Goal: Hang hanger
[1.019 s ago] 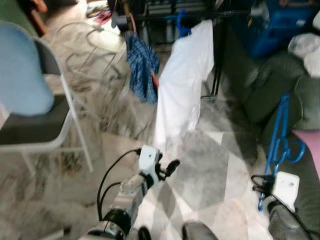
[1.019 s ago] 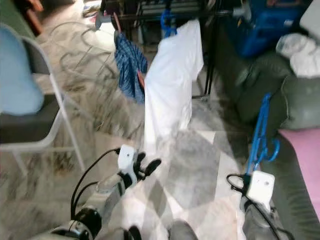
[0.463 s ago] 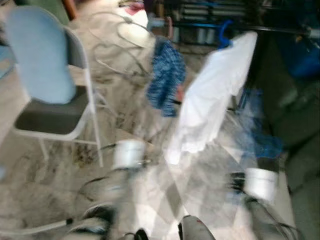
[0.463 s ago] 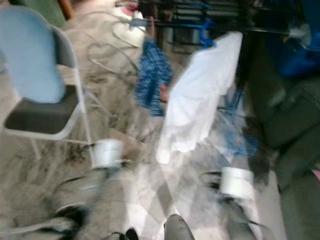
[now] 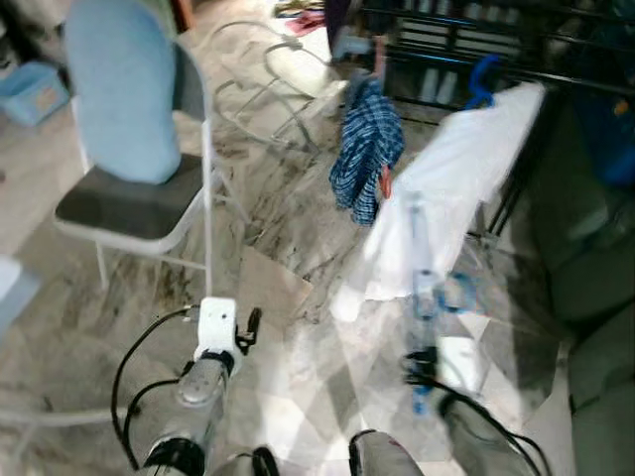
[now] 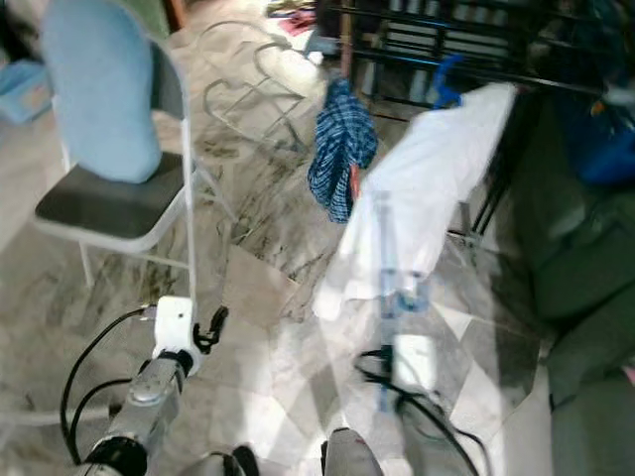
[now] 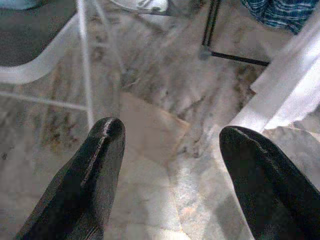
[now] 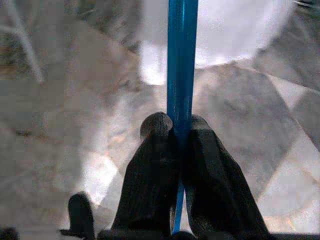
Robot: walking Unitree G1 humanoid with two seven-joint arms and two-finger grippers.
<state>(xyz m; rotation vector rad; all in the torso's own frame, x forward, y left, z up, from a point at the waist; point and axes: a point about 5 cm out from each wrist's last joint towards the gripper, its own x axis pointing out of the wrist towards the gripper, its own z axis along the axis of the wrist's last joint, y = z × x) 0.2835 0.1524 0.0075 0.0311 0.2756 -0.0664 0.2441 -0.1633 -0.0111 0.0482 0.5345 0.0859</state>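
Low over the floor, the right gripper (image 8: 176, 131) has its jaws pinching the blue hanger (image 8: 182, 60), short of the rack (image 5: 516, 74); this looks like the carry. Next: raise its hook to the rail. Left gripper (image 7: 172, 137) idle, jaws spread.

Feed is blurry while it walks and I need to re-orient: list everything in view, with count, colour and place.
Hanger: one, blue, clamped in the right gripper, pointing ahead.
Garment: one, white, hanging from the rack, ahead right.
Checked cloth: one, blue, hanging left of the white garment.
Rack: one, black, far ahead.
Chair: one, white frame, dark seat, light blue cover, ahead left.
Floor: grey marble tiles.
Left gripper: black fingers apart, idle, low left.
Right gripper: black fingers shut on the hanger.
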